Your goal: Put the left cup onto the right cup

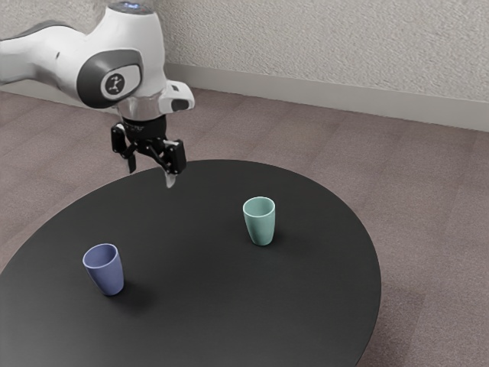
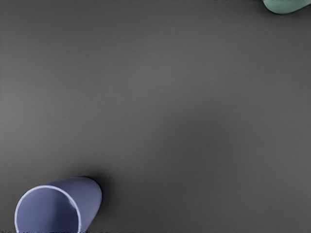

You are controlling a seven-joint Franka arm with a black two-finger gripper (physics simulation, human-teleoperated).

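Gripper point(image 1: 151, 174): black, two-finger, on the end of the white arm point(image 1: 76, 57). Fingers stand apart with nothing between them. In the exterior view it hangs above and toward the exterior view's left of the green cup point(image 1: 259, 220), well apart from it. It sits over the far edge of the round black table point(image 1: 229, 306), clear of the surface.

Blue cup point(image 1: 104, 268): upright on the table, mouth up. It lies toward the exterior view's left of the green cup, well apart from it and nearer the camera. The gripper is not touching it.

Green cup: upright on the table, mouth up, standing alone.

Wrist view: blue cup point(image 2: 56, 206) seen at a slant from above, with rim and inner wall visible. A sliver of the green cup point(image 2: 286, 5) sits at the frame's edge, well apart from the blue cup. Bare dark table top point(image 2: 170, 121) lies between the two.

Surroundings: brown carpet point(image 1: 428, 191) beyond the green cup, with a pale textured wall point(image 1: 344, 38) behind that.
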